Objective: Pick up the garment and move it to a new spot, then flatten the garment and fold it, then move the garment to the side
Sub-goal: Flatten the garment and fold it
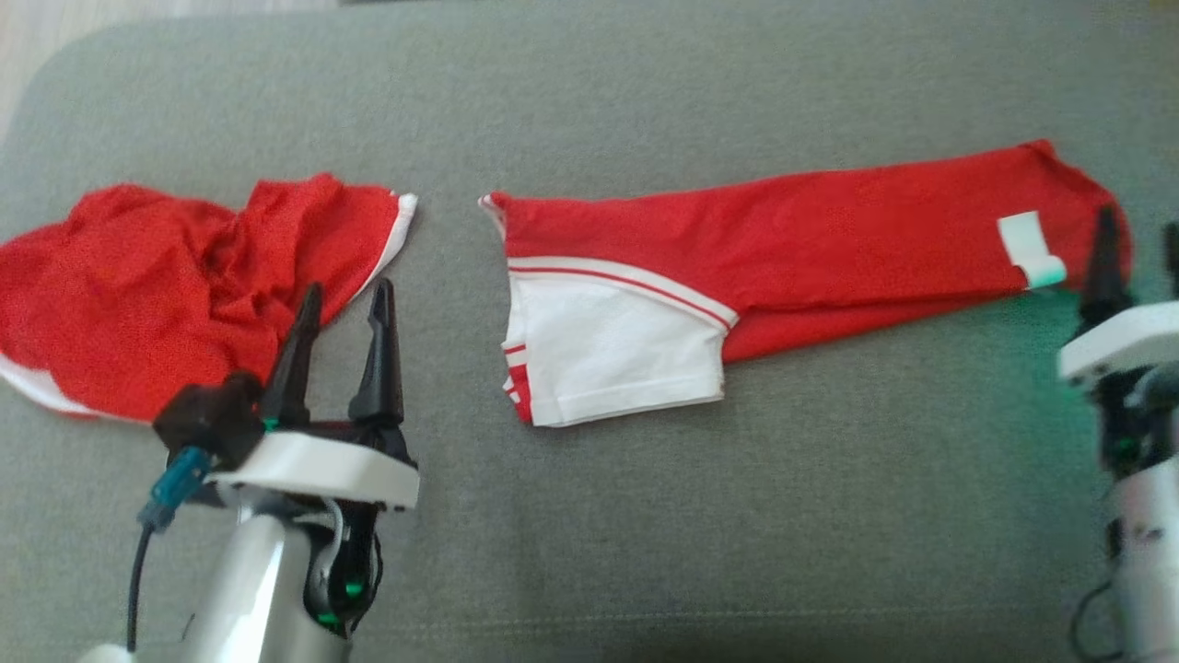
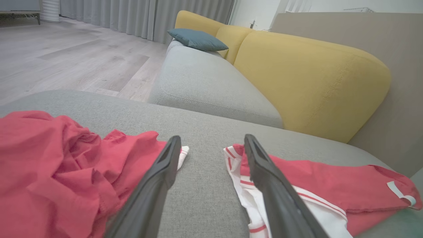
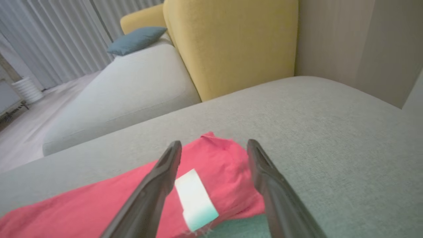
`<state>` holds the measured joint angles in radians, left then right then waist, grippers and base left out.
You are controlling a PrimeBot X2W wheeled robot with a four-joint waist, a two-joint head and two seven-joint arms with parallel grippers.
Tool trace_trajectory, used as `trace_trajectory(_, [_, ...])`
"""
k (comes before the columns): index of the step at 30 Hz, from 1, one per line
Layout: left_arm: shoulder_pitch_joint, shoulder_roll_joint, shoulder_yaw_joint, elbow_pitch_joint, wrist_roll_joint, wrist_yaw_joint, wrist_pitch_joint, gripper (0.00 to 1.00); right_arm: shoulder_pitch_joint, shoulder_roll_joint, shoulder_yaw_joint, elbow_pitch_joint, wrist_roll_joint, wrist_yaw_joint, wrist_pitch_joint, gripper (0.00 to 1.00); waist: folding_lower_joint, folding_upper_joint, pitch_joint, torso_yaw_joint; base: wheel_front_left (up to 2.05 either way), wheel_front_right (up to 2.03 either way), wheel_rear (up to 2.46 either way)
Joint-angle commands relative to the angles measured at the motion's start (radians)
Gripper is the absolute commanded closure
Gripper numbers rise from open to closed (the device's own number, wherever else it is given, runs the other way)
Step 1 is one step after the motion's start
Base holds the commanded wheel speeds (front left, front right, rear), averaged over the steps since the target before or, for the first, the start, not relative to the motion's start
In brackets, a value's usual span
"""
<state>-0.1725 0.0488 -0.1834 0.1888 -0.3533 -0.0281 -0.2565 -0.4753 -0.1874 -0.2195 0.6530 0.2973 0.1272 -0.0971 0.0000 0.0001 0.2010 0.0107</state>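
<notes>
2 red garments lie on 1 grey seat cushion, well apart from each other with bare grey fabric between them. On your left you have the crumpled red garment, bunched in folds with a white hem showing at its edges. On your right you have the long red garment, laid out flat in a narrow strip, with 1 white sleeve panel trimmed in red stripes at its left end and 1 white label near its right end. You have 2 grippers in view, each with 2 dark fingers. The left gripper has its fingers spread wide with nothing between them, tips at the right edge of the crumpled garment. The right gripper is also spread wide and grips nothing; its tips sit at the right end of the long garment, and in the right wrist view the white label shows between its 2 fingers. Behind the seat you can see yellow back cushions and 1 teal pillow.
</notes>
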Motion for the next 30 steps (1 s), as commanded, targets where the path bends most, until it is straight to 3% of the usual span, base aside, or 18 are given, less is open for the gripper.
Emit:
trace_trajectory(1, [-0.046,0.003,0.031,-0.028,0.002,-0.007,-0.005,0.0,-0.049,-0.028,-0.008,-0.008,-0.026,0.003,0.01,0.0,0.0,-0.0001,0.03,0.026,0.0,0.0,0.0])
trace_trajectory(9, [-0.087,0.002,0.014,-0.026,-0.032,-0.002,-0.005,0.0,-0.203,-0.059,-0.184,0.19,-0.123,0.003,0.148,0.0,0.0,-0.0001,0.104,0.071,0.0,0.0,0.0])
trace_trajectory(14, [-0.102,0.002,0.011,-0.031,-0.034,0.003,-0.005,0.0,-0.248,-0.077,-0.23,0.258,-0.177,0.003,0.18,0.0,0.0,-0.0001,0.128,0.077,0.0,0.0,0.0])
trace_trajectory(29, [-0.142,0.002,0.019,-0.033,-0.022,0.007,-0.005,0.0,-0.33,-0.066,-0.246,0.36,-0.2,0.003,0.264,0.0,0.0,-0.0001,0.176,0.056,0.0,0.0,0.0])
trace_trajectory(30, [-0.144,0.002,0.02,-0.032,-0.022,0.007,-0.005,0.0,-0.331,-0.065,-0.244,0.363,-0.195,0.003,0.268,0.35,0.0,-0.0001,0.176,0.054,0.0,0.0,0.0])
